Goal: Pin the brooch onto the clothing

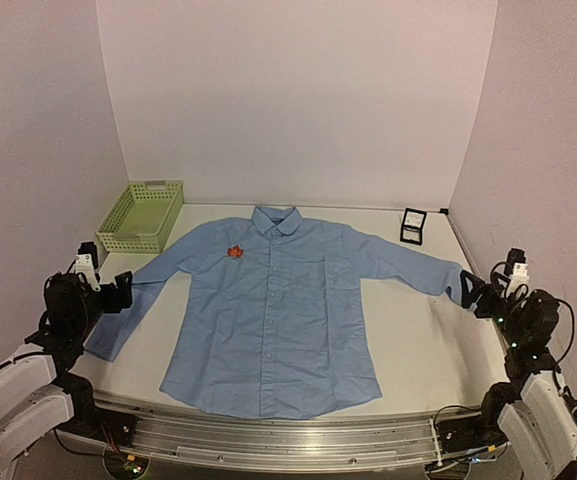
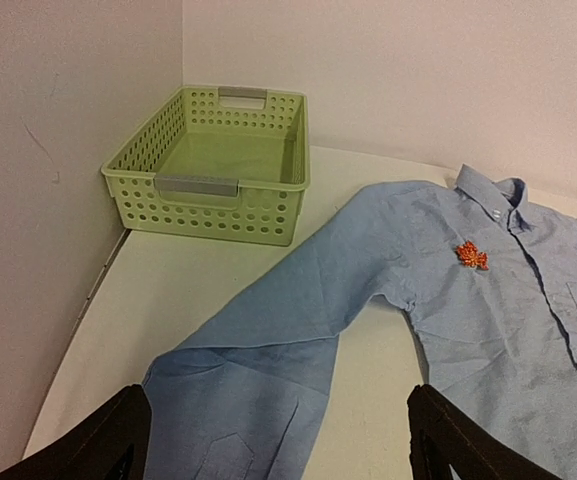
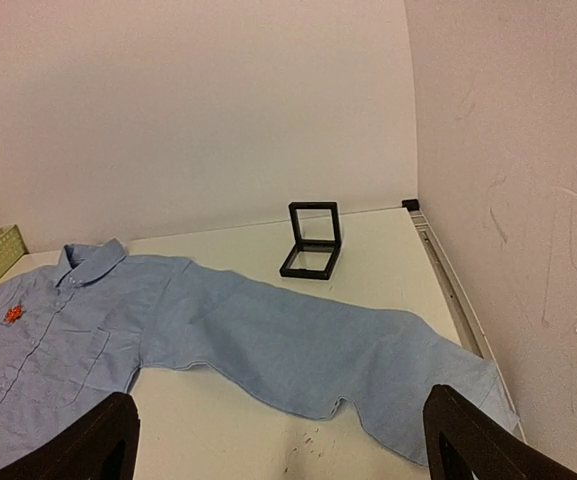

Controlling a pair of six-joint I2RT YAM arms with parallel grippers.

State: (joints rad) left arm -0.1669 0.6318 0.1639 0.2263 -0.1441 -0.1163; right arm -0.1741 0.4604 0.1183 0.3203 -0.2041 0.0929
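The light blue shirt (image 1: 273, 315) lies flat and spread out on the table, collar toward the back wall. It also shows in the left wrist view (image 2: 528, 330) and in the right wrist view (image 3: 268, 340). The tiny orange-red brooch (image 1: 235, 251) sits on the shirt's chest, left of the collar; it also shows in the left wrist view (image 2: 471, 256) and in the right wrist view (image 3: 13, 315). My left gripper (image 1: 118, 292) is open and empty above the left sleeve cuff. My right gripper (image 1: 473, 292) is open and empty above the right sleeve end.
A pale green plastic basket (image 1: 141, 215) stands at the back left corner. A small black square box (image 1: 413, 226) stands open at the back right. Walls close in on three sides. A metal rail (image 1: 288, 440) runs along the near edge.
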